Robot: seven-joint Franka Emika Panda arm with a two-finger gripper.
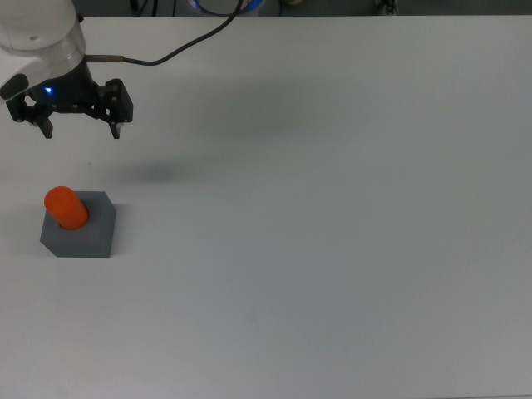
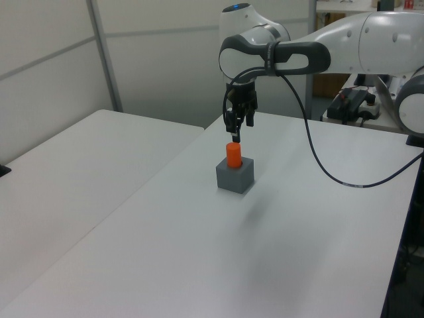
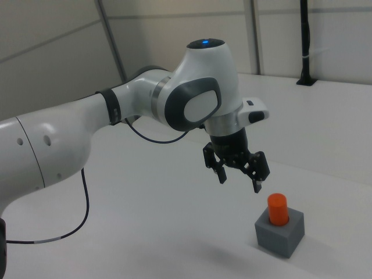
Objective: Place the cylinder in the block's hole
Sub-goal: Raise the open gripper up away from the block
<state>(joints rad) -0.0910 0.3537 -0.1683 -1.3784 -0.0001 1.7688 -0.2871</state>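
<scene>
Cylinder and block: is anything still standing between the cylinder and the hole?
Nothing visible does. The orange cylinder already stands upright in the top of the grey block, and the open hand hangs apart from both.

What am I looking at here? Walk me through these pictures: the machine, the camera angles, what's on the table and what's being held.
The white machine is a robot arm; the black two-fingered claw at its end is its gripper.

All three pictures show one moment. The top view looks straight down on the white table. The left view and the right view look across it from opposite sides.

On the table stands a dark grey block with a short orange cylinder standing upright in its top. A black cable hangs from the arm.

The gripper is open and holds nothing. It hangs in the air, apart from the cylinder, touching neither it nor the block.
</scene>
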